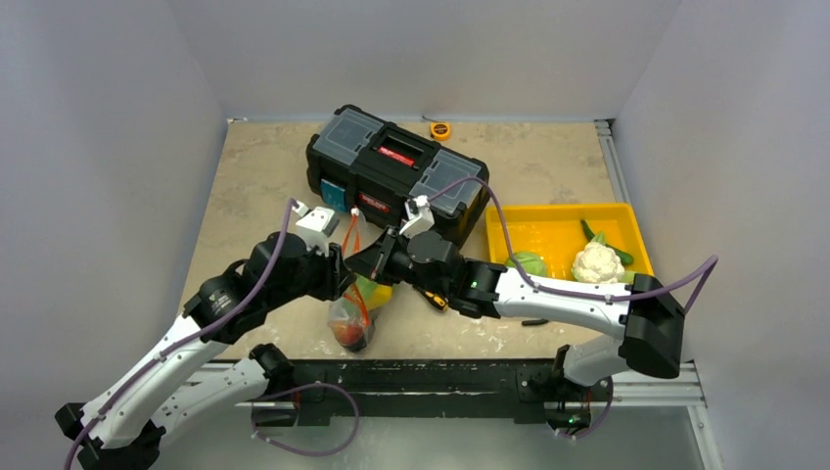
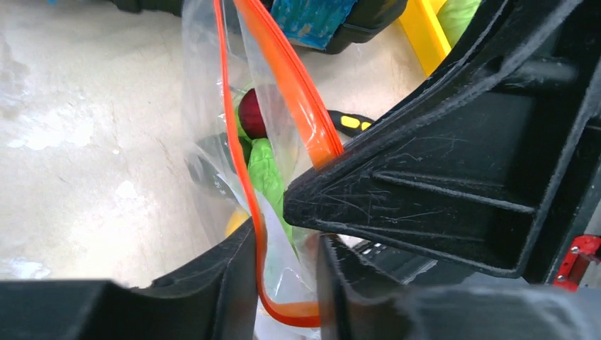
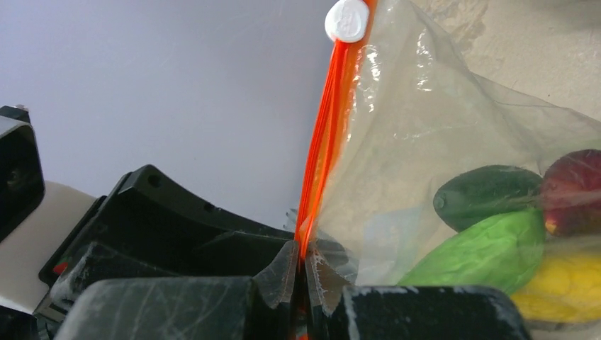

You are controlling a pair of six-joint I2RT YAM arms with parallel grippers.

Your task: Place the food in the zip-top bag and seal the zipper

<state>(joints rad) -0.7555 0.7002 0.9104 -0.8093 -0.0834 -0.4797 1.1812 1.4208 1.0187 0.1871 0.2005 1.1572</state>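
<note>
The clear zip-top bag (image 1: 350, 311) hangs upright between my two grippers, just in front of the toolbox. Inside it lies food: a light green piece (image 3: 489, 251), a dark green one (image 3: 485, 195), a dark red one (image 3: 575, 191) and a yellow one (image 3: 560, 292). My right gripper (image 3: 306, 263) is shut on the orange-red zipper (image 3: 322, 142) below its white slider (image 3: 347, 20). My left gripper (image 2: 287, 283) straddles the other end of the zipper (image 2: 283, 78), where the strip loops across the gap between its jaws. A white cauliflower (image 1: 597, 262) and a pale green cabbage (image 1: 529, 262) lie in the yellow tray.
A black toolbox (image 1: 396, 171) stands behind the bag. The yellow tray (image 1: 563, 217) sits to its right. An orange tape measure (image 1: 440, 129) lies at the back. A yellow-and-black handled tool (image 1: 432, 298) lies under my right wrist. Grey walls close three sides.
</note>
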